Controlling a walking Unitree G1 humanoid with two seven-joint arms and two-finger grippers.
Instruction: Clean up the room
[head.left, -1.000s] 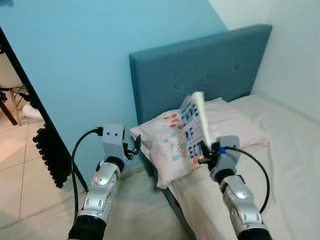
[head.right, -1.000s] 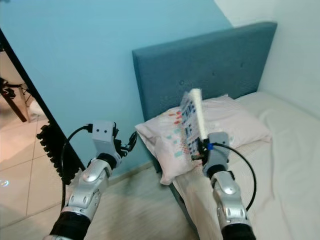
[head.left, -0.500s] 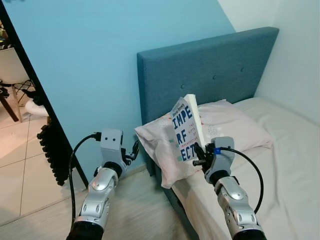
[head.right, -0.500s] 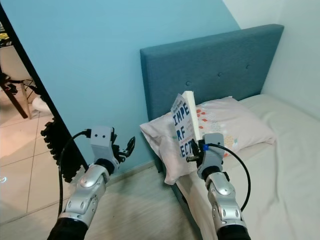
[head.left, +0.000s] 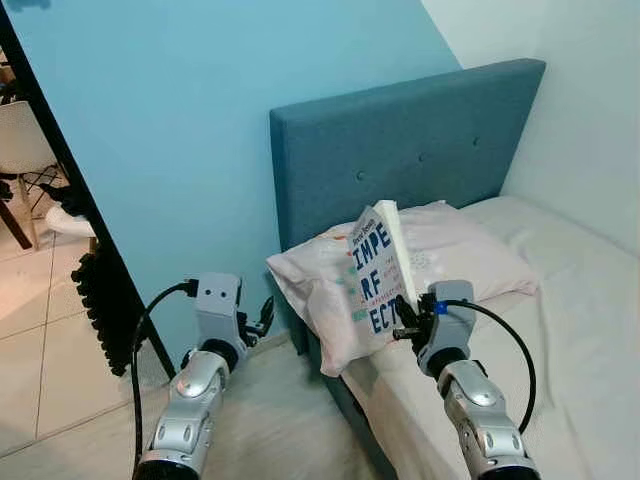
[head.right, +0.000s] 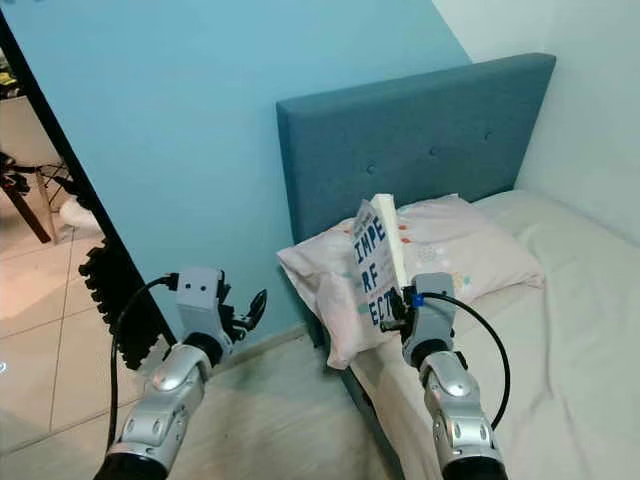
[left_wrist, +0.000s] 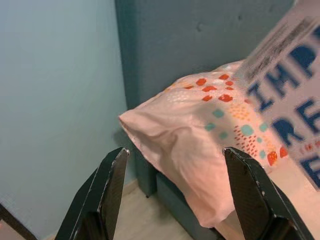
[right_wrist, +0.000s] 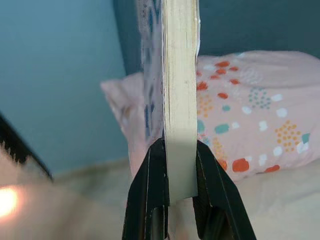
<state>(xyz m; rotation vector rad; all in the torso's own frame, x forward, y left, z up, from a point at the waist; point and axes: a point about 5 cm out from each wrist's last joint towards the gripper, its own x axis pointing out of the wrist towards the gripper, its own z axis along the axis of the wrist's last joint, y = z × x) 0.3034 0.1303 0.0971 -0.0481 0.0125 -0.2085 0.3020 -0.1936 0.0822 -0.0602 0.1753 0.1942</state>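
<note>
Right wrist view, right gripper clamping book

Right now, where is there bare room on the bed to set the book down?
The right gripper holds the book upright over the bed's head end. That end is crowded: the pillow lies against the headboard. The free patch is the bare mattress between the pillow and the white wall. The left gripper hangs open beside the bed.

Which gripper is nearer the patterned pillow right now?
Right. The right gripper is clamped on the book, held upright directly in front of the pillow. The left gripper hangs open over the floor, off the pillow's end by the bed edge.
</note>
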